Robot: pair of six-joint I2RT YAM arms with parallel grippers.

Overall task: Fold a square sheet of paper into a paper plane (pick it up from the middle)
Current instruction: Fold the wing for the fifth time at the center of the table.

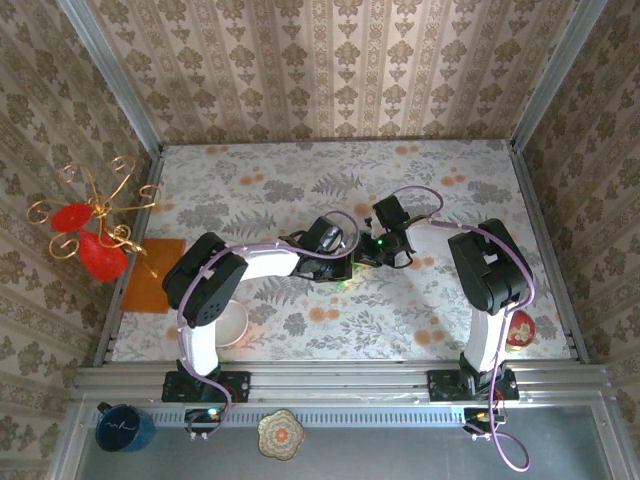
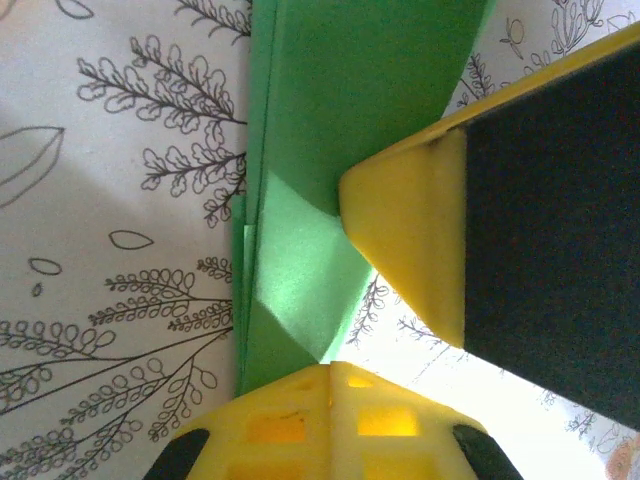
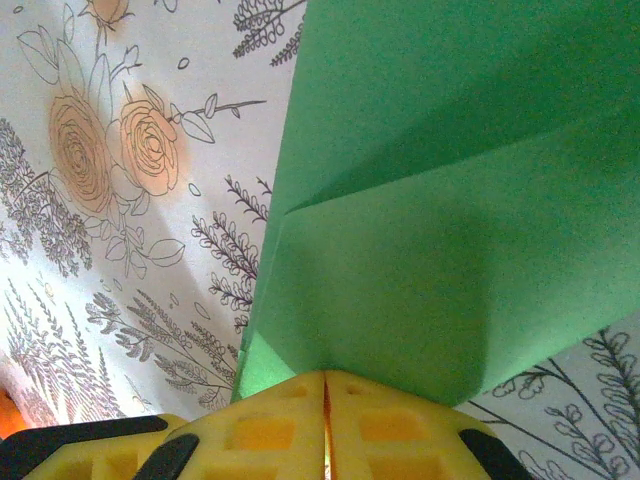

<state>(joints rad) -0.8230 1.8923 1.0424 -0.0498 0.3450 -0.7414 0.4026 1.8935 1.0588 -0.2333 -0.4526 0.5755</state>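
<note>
Two arms meet at the middle of the floral-clothed table (image 1: 450, 180), where we see the green sheet of paper (image 3: 430, 200) being gripped from both sides. The left gripper (image 2: 330, 372) has its yellow fingertips pressed together on the paper's near edge, and the sheet runs away from them with folded layers stacked along its left side. The right gripper (image 3: 325, 385) is still closing around a folded part of the sheet below a diagonal crease. In the left wrist view, one of the right gripper's yellow fingers (image 2: 405, 240) lies against the green surface. We cannot tell whether the paper touches the cloth. Well apart, at the table's left edge, lies an orange sheet (image 1: 155, 275). A white bowl (image 1: 232, 325) sits beside the left arm.
</note>
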